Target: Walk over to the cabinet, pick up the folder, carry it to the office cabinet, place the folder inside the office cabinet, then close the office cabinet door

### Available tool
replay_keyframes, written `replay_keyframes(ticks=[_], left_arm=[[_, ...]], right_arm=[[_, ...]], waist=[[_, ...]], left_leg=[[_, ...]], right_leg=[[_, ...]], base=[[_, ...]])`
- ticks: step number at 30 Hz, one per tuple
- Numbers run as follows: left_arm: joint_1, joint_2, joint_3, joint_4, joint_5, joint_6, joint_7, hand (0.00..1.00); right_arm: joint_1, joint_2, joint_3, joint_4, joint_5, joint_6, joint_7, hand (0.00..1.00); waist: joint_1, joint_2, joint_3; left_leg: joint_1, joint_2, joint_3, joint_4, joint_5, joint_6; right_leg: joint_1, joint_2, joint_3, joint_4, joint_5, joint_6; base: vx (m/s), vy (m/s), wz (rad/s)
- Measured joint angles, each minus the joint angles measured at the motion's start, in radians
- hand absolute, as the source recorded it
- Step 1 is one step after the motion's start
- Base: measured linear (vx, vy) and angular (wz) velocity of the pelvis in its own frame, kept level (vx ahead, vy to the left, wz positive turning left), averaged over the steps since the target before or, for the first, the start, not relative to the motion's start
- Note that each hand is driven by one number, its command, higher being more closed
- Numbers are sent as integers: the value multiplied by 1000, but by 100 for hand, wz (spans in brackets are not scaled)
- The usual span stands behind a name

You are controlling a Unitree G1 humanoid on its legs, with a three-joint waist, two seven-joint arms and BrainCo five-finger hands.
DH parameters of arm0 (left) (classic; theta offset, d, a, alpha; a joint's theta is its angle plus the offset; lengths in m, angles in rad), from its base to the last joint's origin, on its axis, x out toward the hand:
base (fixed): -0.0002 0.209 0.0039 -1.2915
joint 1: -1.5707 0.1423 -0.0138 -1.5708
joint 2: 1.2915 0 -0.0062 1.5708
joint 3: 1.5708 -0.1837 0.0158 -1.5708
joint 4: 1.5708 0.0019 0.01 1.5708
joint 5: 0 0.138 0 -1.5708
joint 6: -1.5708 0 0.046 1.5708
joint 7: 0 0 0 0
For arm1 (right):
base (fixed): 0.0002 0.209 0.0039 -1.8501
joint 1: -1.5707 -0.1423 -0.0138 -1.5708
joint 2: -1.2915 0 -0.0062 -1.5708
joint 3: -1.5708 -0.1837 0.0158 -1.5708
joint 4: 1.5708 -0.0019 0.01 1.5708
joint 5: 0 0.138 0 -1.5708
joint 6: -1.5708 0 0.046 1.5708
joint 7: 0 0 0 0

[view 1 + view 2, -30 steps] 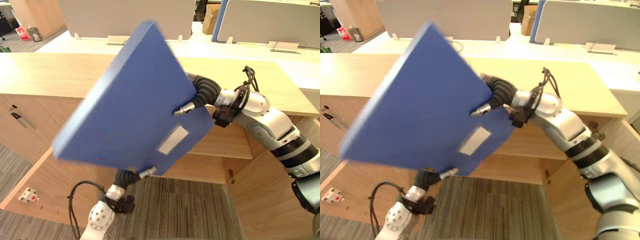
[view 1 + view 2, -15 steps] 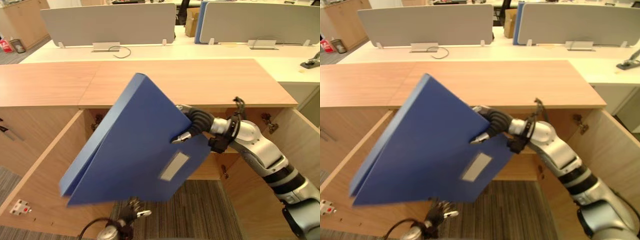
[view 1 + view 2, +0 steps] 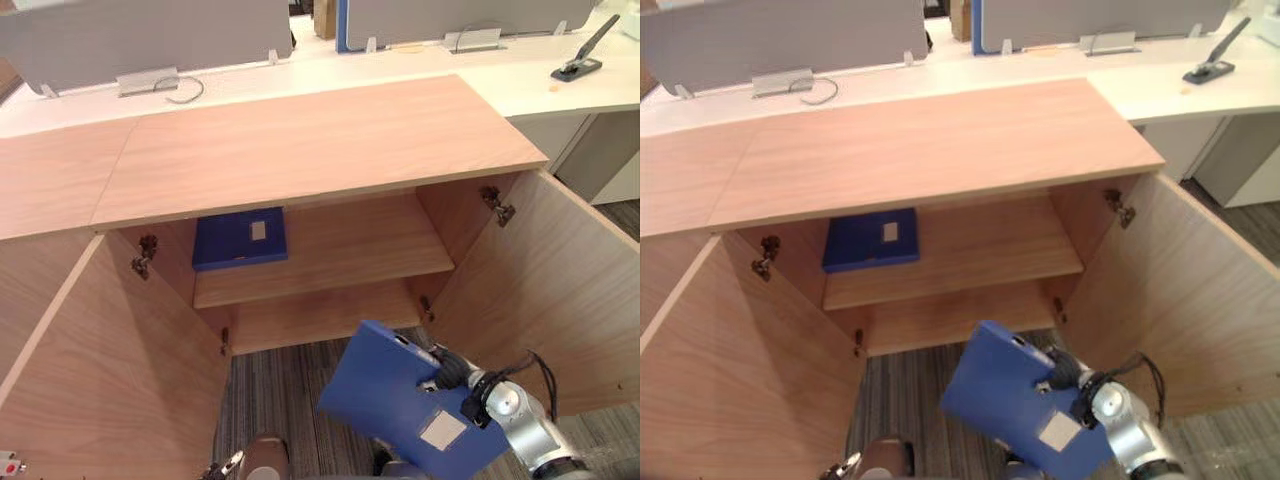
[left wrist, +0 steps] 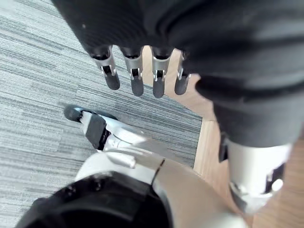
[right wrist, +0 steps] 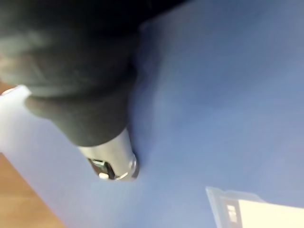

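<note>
The office cabinet (image 3: 300, 140) stands before me with both doors swung wide. Low in front of its lower compartment, my right hand (image 3: 447, 370) is shut on a blue folder (image 3: 385, 395) with a white label, held tilted above the carpet. The right wrist view has the thumb (image 5: 111, 161) pressed on the folder's blue cover (image 5: 213, 95). A second blue folder (image 3: 240, 238) lies flat at the left end of the upper shelf (image 3: 350, 250). My left hand (image 4: 137, 71) hangs over the carpet, open, with its fingers straight and holding nothing.
The left door (image 3: 90, 380) and the right door (image 3: 560, 290) flank the opening. Grey striped carpet (image 3: 290, 390) lies below. Behind the cabinet runs a white desk (image 3: 420, 70) with grey partitions and a dark stapler-like tool (image 3: 580, 55).
The camera has shifted. The folder has come down from in front of the cabinet top to near the floor. My left hand has left the folder's lower edge and hangs free.
</note>
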Motion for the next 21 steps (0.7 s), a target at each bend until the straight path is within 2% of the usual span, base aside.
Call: replay_keyframes(ticks=[1, 2, 3, 5, 6, 7, 8, 9, 10, 11, 12, 13, 14, 15, 16, 17, 18, 19, 20, 21], left_arm=[[2, 0, -5, 0, 0, 0, 1, 0], [2, 0, -6, 0, 0, 0, 2, 0], [5, -1, -7, 1, 0, 3, 5, 0], [12, -1, -7, 1, 5, 5, 17, 0], [21, 0, -7, -1, 8, 4, 27, 0], [23, 15, -9, 0, 19, 3, 39, 0], [21, 24, -11, -1, 22, 3, 45, 0], [10, 34, -15, -5, 23, 3, 56, 0], [2, 34, -18, -14, 23, 1, 65, 0], [0, 32, -19, -22, 22, 0, 67, 0], [-2, 21, -19, -31, 20, -5, 71, 0], [-1, 0, -25, -48, 17, -6, 79, 0], [-1, -2, -30, -50, 15, -7, 84, 0], [-3, -1, -50, -53, 12, -9, 91, 0], [-3, 0, -64, -57, 11, -10, 96, 0], [-5, 0, -69, -57, 14, -10, 99, 0], [-12, 1, -75, -58, 20, -10, 103, 0], [-18, 2, -75, -59, 22, -10, 103, 0], [-31, 0, -78, -58, 29, -9, 107, 0], [-41, 0, -82, -59, 41, -9, 111, 0]], right_arm=[[-21, 22, 1, 49, 0, 2, -19, 100], [-31, 37, 2, 73, 0, 3, -33, 100], [-45, 67, 6, 113, -3, 6, -64, 100], [-44, 104, 23, 136, -11, 15, -104, 100], [-35, 128, 43, 137, -18, 16, -113, 100], [-31, 152, 64, 139, -23, 15, -113, 100], [-33, 166, 72, 147, -29, 12, -113, 100], [-55, 190, 91, 176, -32, 10, -113, 100], [-94, 215, 101, 217, -32, 11, -113, 100], [-119, 228, 107, 240, -32, 11, -113, 100], [-164, 248, 128, 282, -25, 14, -112, 100], [-199, 263, 153, 328, -11, 19, -108, 100], [-210, 271, 165, 343, -2, 21, -108, 100], [-206, 294, 174, 354, 5, 22, -106, 100], [-205, 317, 182, 354, 5, 24, -105, 100], [-205, 327, 188, 353, 6, 27, -104, 100], [-212, 338, 206, 351, 13, 28, -105, 100], [-215, 345, 209, 348, 18, 28, -105, 100], [-216, 353, 210, 335, 50, 29, -111, 100], [-216, 356, 208, 318, 86, 32, -113, 100]], waist=[[4, 0, 0], [5, 0, 0], [9, 1, -2], [18, 4, -11], [22, -15, -34], [21, -41, -57], [20, -54, -68], [23, -80, -87], [36, -85, -96], [43, -81, -98], [64, -65, -109], [76, -43, -112], [77, -36, -111], [70, -27, -107], [56, -28, -94], [52, -30, -92], [53, -32, -88], [54, -34, -85], [54, -30, -79], [52, -23, -68]], left_leg=[[0, -24, -10, -162, -1, -4], [1, -29, -14, -247, 9, -12], [7, -28, -20, -395, 29, -36], [28, -31, -23, -475, 123, -64], [38, -50, -18, -487, 185, -58], [43, -80, -15, -488, 204, -50], [45, -98, -11, -490, 198, -41], [57, -126, 3, -499, 192, -35], [83, -142, 25, -511, 186, -19], [94, -146, 41, -514, 180, -12], [118, -154, 66, -524, 164, 2], [157, -156, 79, -547, 161, 5], [181, -158, 79, -560, 158, 7], [238, -170, 76, -584, 154, 13], [296, -186, 72, -590, 137, 39], [317, -190, 72, -592, 132, 46], [347, -191, 73, -597, 126, 55], [355, -189, 71, -597, 126, 56], [358, -174, 62, -597, 126, 55], [363, -154, 51, -596, 126, 55]], right_leg=[[-1, -8, 8, -13, 0, 0], [0, -9, 11, -23, 0, 1], [2, -8, 11, -38, 0, 5], [30, -9, 29, -66, 1, 29], [47, -18, 35, -100, 6, 46], [63, -48, 35, -113, 1, 55], [63, -66, 35, -111, 0, 58], [62, -96, 38, -98, 2, 70], [59, -118, 45, -82, 4, 71], [52, -126, 47, -64, 4, 71], [23, -137, 48, -2, 5, 70], [-25, -151, 34, 122, 4, 69], [-58, -162, 17, 212, 3, 67], [-116, -211, -42, 404, 12, 19], [-139, -273, -121, 549, 55, -53], [-145, -302, -152, 601, 78, -85], [-157, -348, -197, 685, 81, -97], [-172, -358, -212, 714, 68, -84], [-202, -355, -230, 737, 20, -66], [-218, -335, -234, 698, -11, -53]], base=[[65, 85, -23], [93, 134, -26], [115, 174, -27], [172, 201, -29], [271, 199, -13], [295, 185, -3], [344, 175, 4], [357, 159, -8], [351, 154, -21], [335, 164, -53], [324, 180, -68], [348, 235, -64], [314, 235, -25], [276, 234, 16], [223, 181, 25], [207, 156, 21], [147, 96, 9], [157, 77, 11], [131, 23, 13], [123, -2, 14]])
